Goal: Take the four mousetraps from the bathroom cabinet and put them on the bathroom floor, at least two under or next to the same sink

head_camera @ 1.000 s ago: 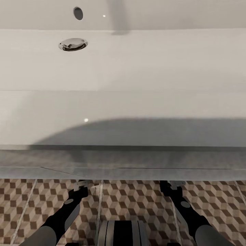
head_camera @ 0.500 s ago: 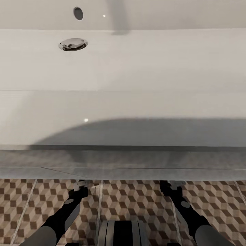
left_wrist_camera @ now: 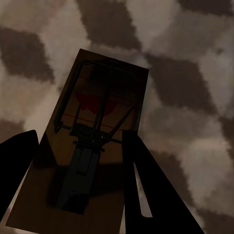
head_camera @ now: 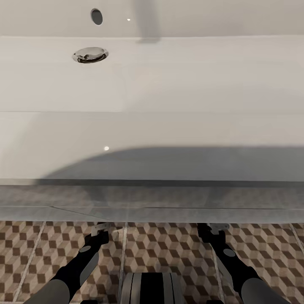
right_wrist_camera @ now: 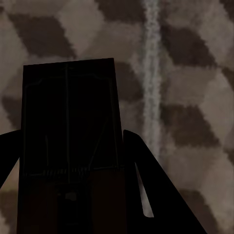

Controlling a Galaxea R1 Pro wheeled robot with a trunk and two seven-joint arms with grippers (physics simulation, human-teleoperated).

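White and wide, the bathroom sink [head_camera: 169, 84] spreads across most of the head view, its chrome drain [head_camera: 90, 55] set toward the left and the overflow hole [head_camera: 96, 16] above it. Below its front edge lies the bathroom floor [head_camera: 169, 249], tiled in brown-and-beige cubes with pale grout. Both arms reach forward and down at the foot of the vanity, the left gripper [head_camera: 101, 230] and right gripper [head_camera: 211, 230] low by its front. At the left wrist, a mousetrap [left_wrist_camera: 92, 146] sits between the two dark fingers [left_wrist_camera: 151, 195], which close on its edges, its wire spring showing above the tiles. At the right wrist, a second mousetrap [right_wrist_camera: 68, 146], deep in shadow, is likewise clasped between the fingers [right_wrist_camera: 156, 195]
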